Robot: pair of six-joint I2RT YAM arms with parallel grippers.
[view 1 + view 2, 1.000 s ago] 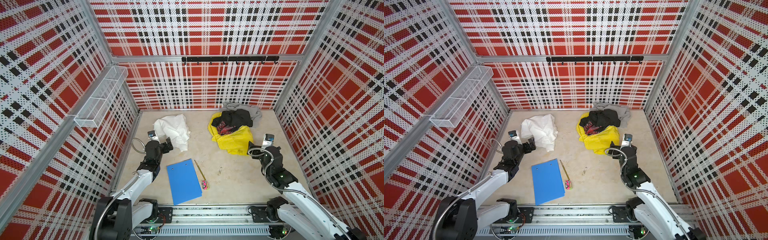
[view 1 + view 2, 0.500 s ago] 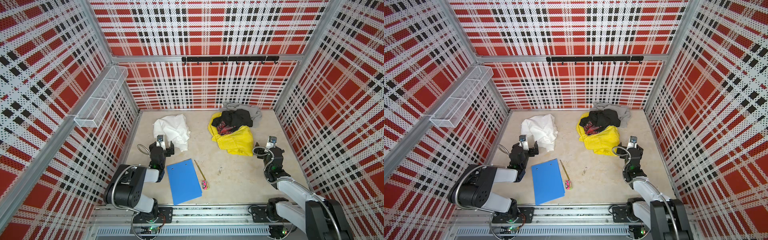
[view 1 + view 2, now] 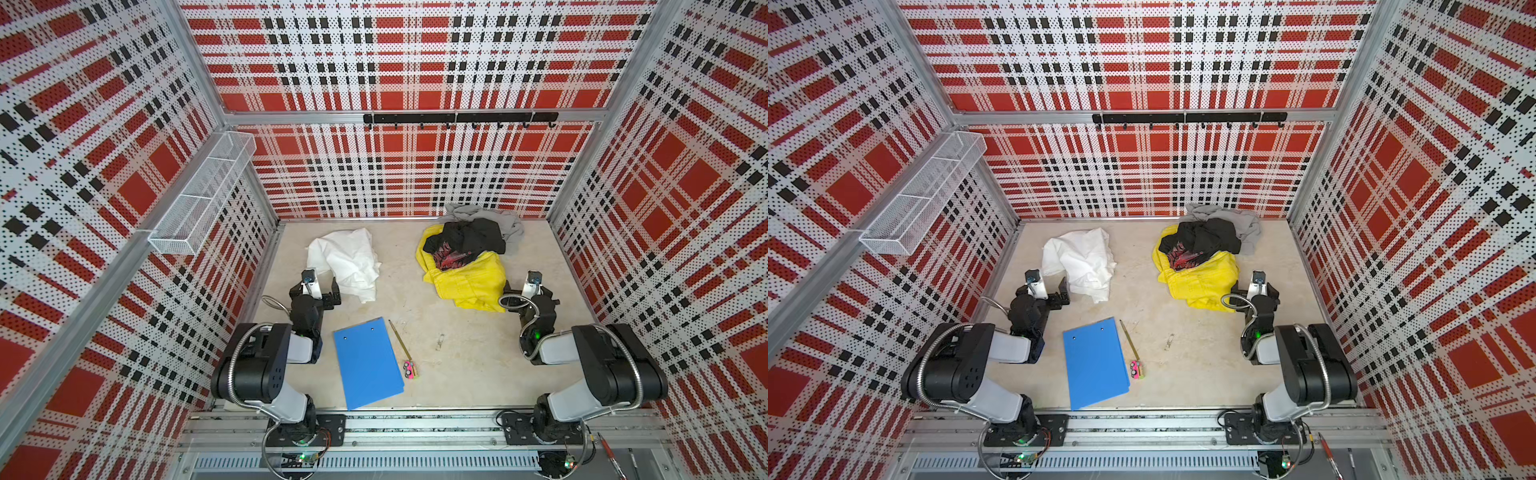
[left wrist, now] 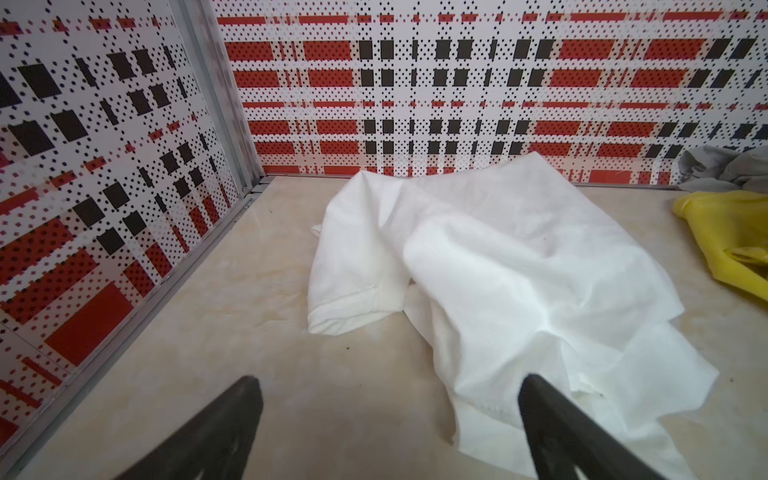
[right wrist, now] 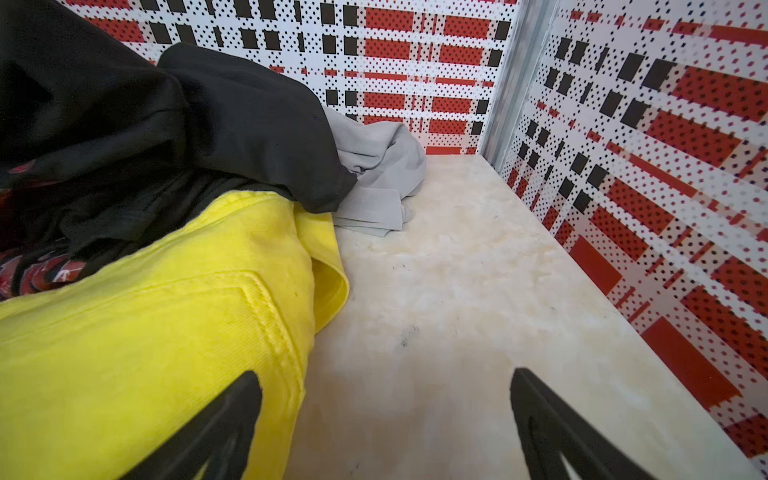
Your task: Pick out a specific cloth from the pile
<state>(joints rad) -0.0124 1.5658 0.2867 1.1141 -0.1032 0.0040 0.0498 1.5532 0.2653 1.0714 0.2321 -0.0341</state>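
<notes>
The cloth (image 3: pixel 347 259) (image 3: pixel 1081 259) (image 4: pixel 498 266) is a crumpled white garment lying alone on the table at the back left. At the back right is the pile (image 3: pixel 469 266) (image 3: pixel 1200 262): a yellow garment (image 5: pixel 145 332), a black one with a red print (image 5: pixel 166 124) on top of it, and a pale grey one (image 5: pixel 378 166) behind. My left gripper (image 3: pixel 318 291) (image 3: pixel 1048 293) (image 4: pixel 390 382) is open just in front of the cloth, one finger over its near hem. My right gripper (image 3: pixel 527 293) (image 3: pixel 1255 291) (image 5: pixel 384 376) is open at the yellow garment's right edge and holds nothing.
A blue folder (image 3: pixel 368 363) lies at the front middle of the table (image 3: pixel 449 332), with a pencil (image 3: pixel 399 338) and a small pink object (image 3: pixel 410 370) beside it. A wire basket (image 3: pixel 203 199) hangs on the left wall. A hook rail (image 3: pixel 457 118) runs along the back wall.
Both arms have brought their raised elbows forward. Each gripper stays open near its earlier spot. The left one still faces the back. The garments have not moved.
</notes>
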